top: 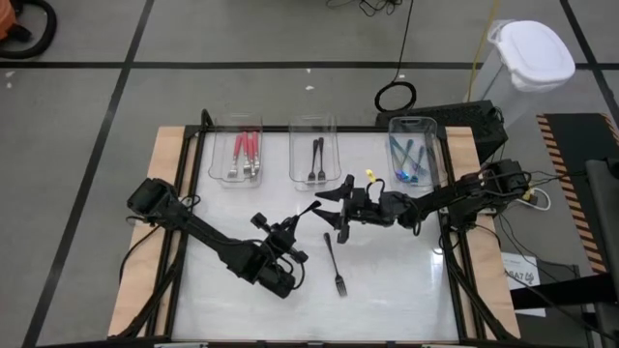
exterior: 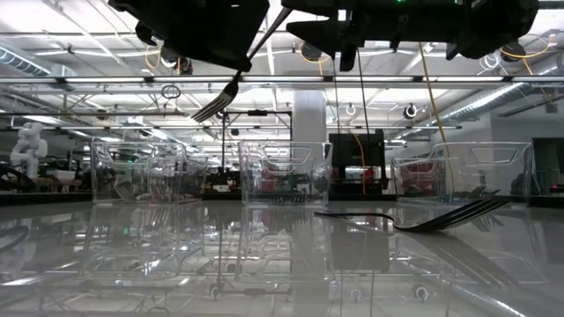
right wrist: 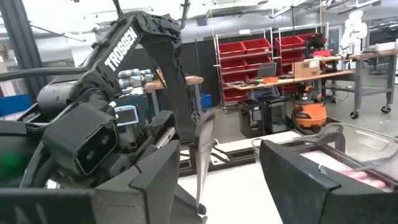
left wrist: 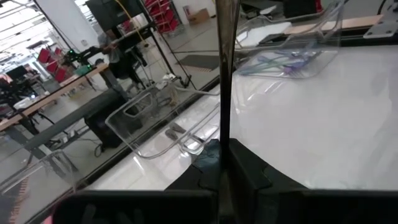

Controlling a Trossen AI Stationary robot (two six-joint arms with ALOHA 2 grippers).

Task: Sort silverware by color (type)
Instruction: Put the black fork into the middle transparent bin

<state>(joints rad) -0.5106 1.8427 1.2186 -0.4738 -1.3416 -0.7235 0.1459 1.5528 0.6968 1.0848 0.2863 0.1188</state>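
My left gripper (top: 286,230) is over the table's middle and is shut on a dark-handled fork (top: 306,213). The fork is in the air; its tines (exterior: 216,107) point down and its handle slants up toward my right gripper (top: 340,208). That gripper is open, with a finger on each side of the handle's free end (right wrist: 202,149), and gaps show on both sides. A second dark-handled fork (top: 335,263) lies flat on the table near the front. Three clear trays at the far edge hold red (top: 245,155), black (top: 315,159) and blue (top: 408,159) forks. My left gripper pinches the fork's shaft (left wrist: 224,155) between its two fingers, partway along its length. The fork is lifted clear of the table and tilted. Its tines stick out below the gripper (exterior: 231,88), and the long handle part runs on past the fingers (left wrist: 226,68).
The trays stand in a row along the far edge, the right one (top: 416,126) nearest my right arm. The white tabletop (top: 387,280) lies open in front of both grippers, apart from the fork lying on it (exterior: 423,220). Wooden rails edge the table left and right.
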